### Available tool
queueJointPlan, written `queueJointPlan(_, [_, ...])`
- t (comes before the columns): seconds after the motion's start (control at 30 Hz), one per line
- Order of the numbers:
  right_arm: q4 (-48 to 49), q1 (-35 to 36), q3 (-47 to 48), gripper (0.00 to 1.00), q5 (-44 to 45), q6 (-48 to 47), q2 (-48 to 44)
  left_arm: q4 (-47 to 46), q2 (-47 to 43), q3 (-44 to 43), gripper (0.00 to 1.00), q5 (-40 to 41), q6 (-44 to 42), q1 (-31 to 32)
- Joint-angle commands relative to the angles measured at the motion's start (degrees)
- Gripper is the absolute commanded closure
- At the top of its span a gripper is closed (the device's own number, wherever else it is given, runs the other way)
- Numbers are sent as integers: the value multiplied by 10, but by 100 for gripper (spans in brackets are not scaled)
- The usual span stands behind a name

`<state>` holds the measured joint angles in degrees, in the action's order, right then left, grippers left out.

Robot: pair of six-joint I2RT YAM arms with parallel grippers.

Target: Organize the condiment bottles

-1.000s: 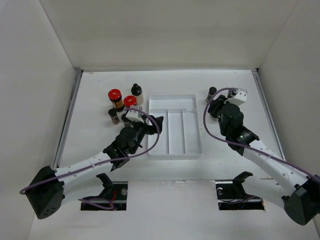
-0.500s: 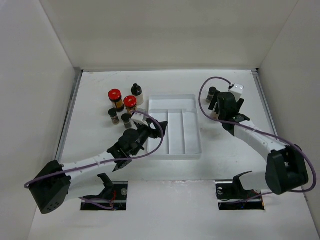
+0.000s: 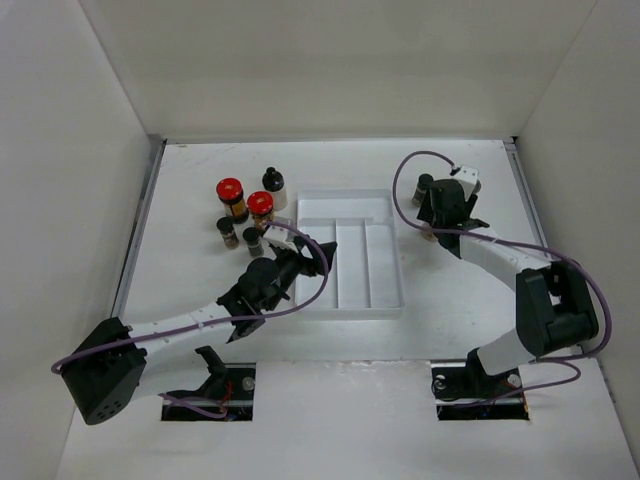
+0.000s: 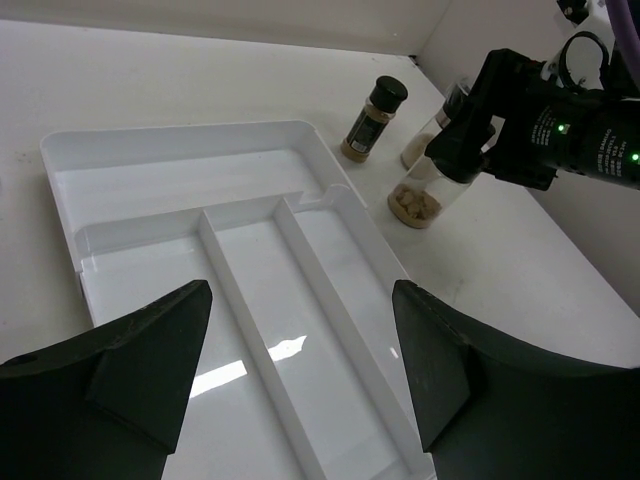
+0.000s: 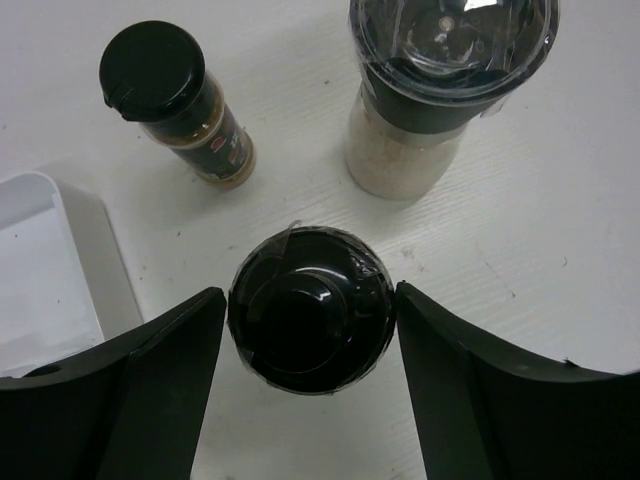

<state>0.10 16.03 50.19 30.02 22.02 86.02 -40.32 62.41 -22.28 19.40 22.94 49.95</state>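
Observation:
On the left of the table stand two amber red-capped jars [image 3: 230, 190] [image 3: 260, 204], a pale black-capped bottle [image 3: 272, 182] and two small black-capped jars [image 3: 227, 230] [image 3: 253, 241]. At the right, my right gripper [image 5: 310, 300] is open, with a finger close on each side of a black-capped jar [image 5: 310, 320] of beige chunks [image 4: 418, 200]. A small black-capped spice jar [image 5: 175, 100] [image 4: 372, 118] and a larger grey-lidded jar [image 5: 450, 80] stand just beyond it. My left gripper [image 4: 300, 300] is open and empty above the tray's near left part [image 3: 318, 255].
The white four-compartment tray [image 3: 350, 205] [image 4: 180, 150] lies mid-table with nothing in it; its corner shows in the right wrist view [image 5: 40, 280]. White walls close in the table on the left, back and right.
My right arm has come down over the right-hand jars and its fingers now straddle the black-capped jar. My left gripper has moved slightly right, over the tray's edge.

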Motion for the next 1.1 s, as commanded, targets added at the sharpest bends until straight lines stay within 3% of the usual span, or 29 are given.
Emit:
queueJointPlan(0.0, [34,-6,32,28,3,1,13,-39,-4,9,29,-4,5,0])
queueJointPlan(0.2, [50,-4,22,49,25,-5,-20,-50,-33,25,29,2,9,-3])
queueJointPlan(0.37, [51,54,39,51,58,-33,-89,-113,-87,68,31,16,4,-6])
queueJointPlan(0.47, [48,97,73,51,54,-36,-83,-131,-119,85,31,14,3,-7])
queueJointPlan(0.87, [93,228,329,51,-33,-14,178,-138,-187,122,34,51,11,-29])
queueJointPlan(1.07, [94,254,394,51,-51,0,261,-140,-207,136,34,69,25,-41])
